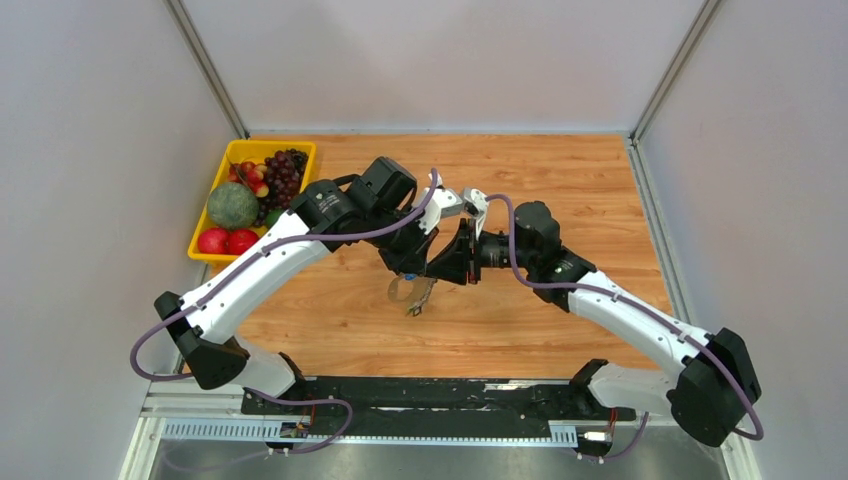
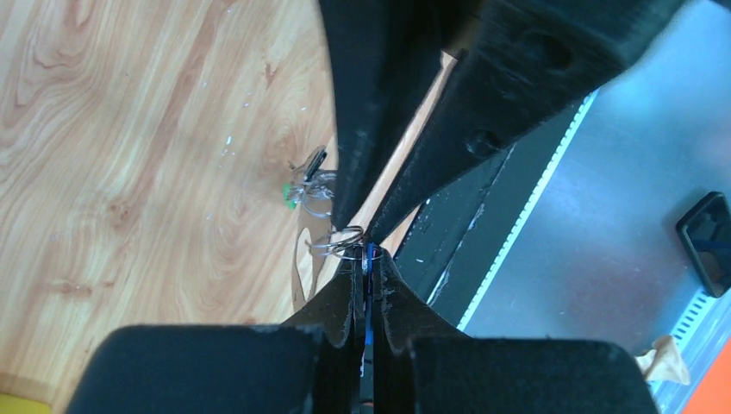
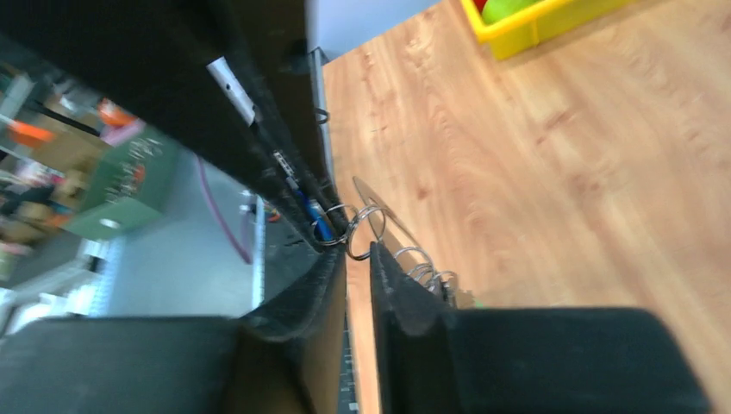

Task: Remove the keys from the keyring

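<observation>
Keyring: thin grey loop hanging just below the two meeting grippers, at their 6 o'clock in the top view, over the middle of the table; whether it touches the wood cannot be told.
Keys: green key and black key dangle together on wire rings, at 11 o'clock of the left gripper's tips in the left wrist view; the blue key sits apart from them, up between the left fingers.
Left gripper: clamped tight on the blue key's head, with one of the wire rings poking out just past its tips at 10 o'clock.
Right gripper: nose to nose with the left, jaws nearly together, tips at the wire rings; whether they pinch one cannot be told.
Fruit tray: yellow, at 10 o'clock of the grippers by the far left corner, well apart, holding a green melon, dark grapes and red apples.
</observation>
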Robot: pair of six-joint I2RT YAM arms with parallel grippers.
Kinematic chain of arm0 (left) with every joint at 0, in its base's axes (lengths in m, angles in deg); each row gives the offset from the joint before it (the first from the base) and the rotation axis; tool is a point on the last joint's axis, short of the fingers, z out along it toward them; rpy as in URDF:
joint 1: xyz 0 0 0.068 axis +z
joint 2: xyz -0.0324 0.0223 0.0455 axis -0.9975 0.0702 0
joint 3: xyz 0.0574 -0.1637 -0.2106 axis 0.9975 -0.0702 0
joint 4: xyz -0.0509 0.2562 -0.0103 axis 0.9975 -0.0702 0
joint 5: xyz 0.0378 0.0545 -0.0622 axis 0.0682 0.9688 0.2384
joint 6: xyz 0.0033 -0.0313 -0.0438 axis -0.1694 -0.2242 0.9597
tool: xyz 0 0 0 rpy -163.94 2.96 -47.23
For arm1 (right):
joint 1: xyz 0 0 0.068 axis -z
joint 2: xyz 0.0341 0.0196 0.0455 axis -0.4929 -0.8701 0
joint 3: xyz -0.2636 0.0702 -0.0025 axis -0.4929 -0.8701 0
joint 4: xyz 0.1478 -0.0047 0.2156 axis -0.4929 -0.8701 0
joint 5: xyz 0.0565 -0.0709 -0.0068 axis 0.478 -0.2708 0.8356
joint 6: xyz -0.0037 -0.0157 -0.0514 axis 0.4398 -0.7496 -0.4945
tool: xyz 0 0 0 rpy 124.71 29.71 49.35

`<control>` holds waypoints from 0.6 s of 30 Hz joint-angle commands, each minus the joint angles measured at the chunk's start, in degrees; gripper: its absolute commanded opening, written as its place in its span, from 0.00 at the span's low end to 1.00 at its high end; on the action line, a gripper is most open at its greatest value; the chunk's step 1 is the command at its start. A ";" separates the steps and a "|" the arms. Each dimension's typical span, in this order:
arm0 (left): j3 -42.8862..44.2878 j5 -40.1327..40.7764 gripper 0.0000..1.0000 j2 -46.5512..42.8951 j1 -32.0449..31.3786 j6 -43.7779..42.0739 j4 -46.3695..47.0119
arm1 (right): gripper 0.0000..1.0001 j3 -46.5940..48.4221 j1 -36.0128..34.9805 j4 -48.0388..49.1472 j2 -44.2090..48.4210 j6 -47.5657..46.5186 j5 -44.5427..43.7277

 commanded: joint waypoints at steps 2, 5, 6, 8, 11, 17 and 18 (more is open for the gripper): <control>2.21 -1.23 0.00 -0.57 -1.43 -1.87 2.68 | 0.48 4.00 1.83 0.50 -2.28 10.87 6.19; 1.79 -1.57 0.00 -0.96 -1.41 -1.09 3.56 | 0.63 1.32 1.84 1.25 1.50 5.42 2.99; 1.70 -1.82 0.00 -1.04 -1.41 -0.99 4.01 | 0.64 -0.19 1.86 1.85 3.33 2.66 1.91; 1.81 -2.67 0.00 -1.19 -1.40 -0.98 4.36 | 0.65 -3.97 1.84 3.95 8.26 -2.54 -0.40; 2.24 -3.75 0.00 -1.17 -1.37 -0.93 4.54 | 0.63 -10.57 1.75 9.10 14.99 -11.81 -1.42; 2.98 -4.74 0.00 -0.98 -1.44 -0.97 4.60 | 0.53 -18.55 1.75 14.53 24.41 -23.28 0.22; 3.19 -5.12 0.00 -0.97 -1.44 -0.97 4.61 | 0.51 -18.87 1.75 14.62 24.91 -23.67 -0.06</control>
